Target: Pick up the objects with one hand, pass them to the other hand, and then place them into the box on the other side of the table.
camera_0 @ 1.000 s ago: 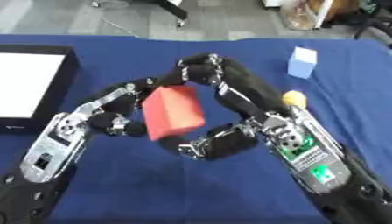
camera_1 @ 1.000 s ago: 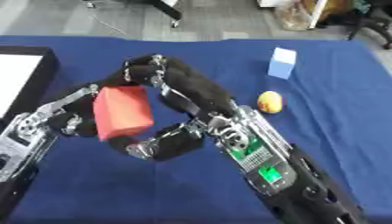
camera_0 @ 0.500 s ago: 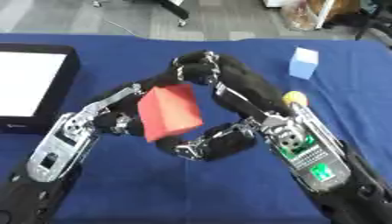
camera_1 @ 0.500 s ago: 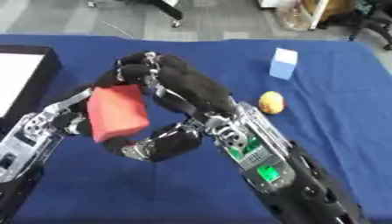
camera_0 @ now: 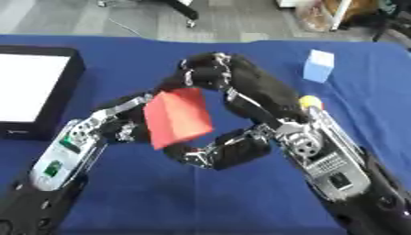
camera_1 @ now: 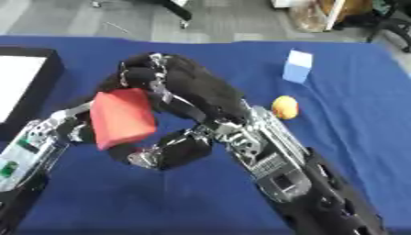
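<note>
Red rectangular block (camera_0: 176, 118) hangs tilted above the middle of the blue tablecloth (camera_0: 160, 202), caught between both robot hands. The right hand (camera_0: 233, 114) arches over the block's top edge with curled fingers, and its thumb (camera_0: 217, 153) curls in beneath the lower corner, so it is grasping the block. The left hand (camera_0: 128, 120) sits just behind the block's left face; its fingers are mostly hidden, so I cannot tell whether they clasp it. A black box with a white inside (camera_0: 32, 92) lies at the table's left edge. A pale blue cube (camera_1: 296, 66) and a small yellow-orange ball (camera_1: 284, 107) rest well apart on the right.
</note>
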Tool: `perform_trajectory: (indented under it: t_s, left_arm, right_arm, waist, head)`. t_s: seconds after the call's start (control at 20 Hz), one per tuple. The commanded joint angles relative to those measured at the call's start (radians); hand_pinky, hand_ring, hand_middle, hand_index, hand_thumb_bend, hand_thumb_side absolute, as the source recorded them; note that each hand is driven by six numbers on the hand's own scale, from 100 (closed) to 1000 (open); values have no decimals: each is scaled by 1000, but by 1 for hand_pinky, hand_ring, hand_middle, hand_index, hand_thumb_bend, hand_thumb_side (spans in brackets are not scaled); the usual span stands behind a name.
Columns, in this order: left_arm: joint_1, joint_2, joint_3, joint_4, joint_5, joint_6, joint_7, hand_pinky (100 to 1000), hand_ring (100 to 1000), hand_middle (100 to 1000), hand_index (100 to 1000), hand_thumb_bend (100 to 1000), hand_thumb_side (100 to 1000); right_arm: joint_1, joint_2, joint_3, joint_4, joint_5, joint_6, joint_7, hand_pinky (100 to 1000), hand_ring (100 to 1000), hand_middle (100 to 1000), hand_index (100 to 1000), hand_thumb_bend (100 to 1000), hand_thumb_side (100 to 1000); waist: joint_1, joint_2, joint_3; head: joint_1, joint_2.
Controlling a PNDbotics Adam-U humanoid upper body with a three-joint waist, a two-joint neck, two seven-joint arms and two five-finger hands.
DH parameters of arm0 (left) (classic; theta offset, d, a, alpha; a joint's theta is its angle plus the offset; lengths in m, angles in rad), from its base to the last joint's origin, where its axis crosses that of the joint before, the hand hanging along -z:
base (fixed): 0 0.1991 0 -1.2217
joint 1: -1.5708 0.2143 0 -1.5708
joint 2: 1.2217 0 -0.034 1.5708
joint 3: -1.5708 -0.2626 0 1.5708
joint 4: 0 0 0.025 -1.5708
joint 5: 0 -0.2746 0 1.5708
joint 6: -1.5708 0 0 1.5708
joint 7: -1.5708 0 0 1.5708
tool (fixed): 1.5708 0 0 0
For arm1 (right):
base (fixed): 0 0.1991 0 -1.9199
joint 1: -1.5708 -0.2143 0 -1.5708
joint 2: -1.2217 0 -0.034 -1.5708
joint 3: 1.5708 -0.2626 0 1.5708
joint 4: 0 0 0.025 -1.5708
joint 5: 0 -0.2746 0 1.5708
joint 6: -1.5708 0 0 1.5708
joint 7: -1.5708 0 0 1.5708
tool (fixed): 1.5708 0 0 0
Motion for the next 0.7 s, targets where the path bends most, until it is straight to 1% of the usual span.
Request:
perform_trajectory:
  t_s: [0.05,0.4,0.7]
  left_arm:
    - [-3,19,22,-2,26,-4,-30,786,738,772,915,951,610]
    - [17,32,51,15,59,-13,-48,788,731,761,911,950,604]
    - [11,29,47,4,88,-13,-64,789,731,758,911,955,609]
  right_arm:
    - [-12,-20,-16,-27,9,-1,-5,644,604,407,506,100,200]
    - [-10,-32,-28,-64,-1,9,-2,646,605,408,507,100,202]
    - [-14,-29,-23,-40,6,10,-4,642,602,405,505,100,196]
  waist:
    - [3,-8,-1]
    - [3,-9,-5]
    - [6,-8,-3]
  head:
    - [4,5]
    - [4,5]
    - [-1,5]
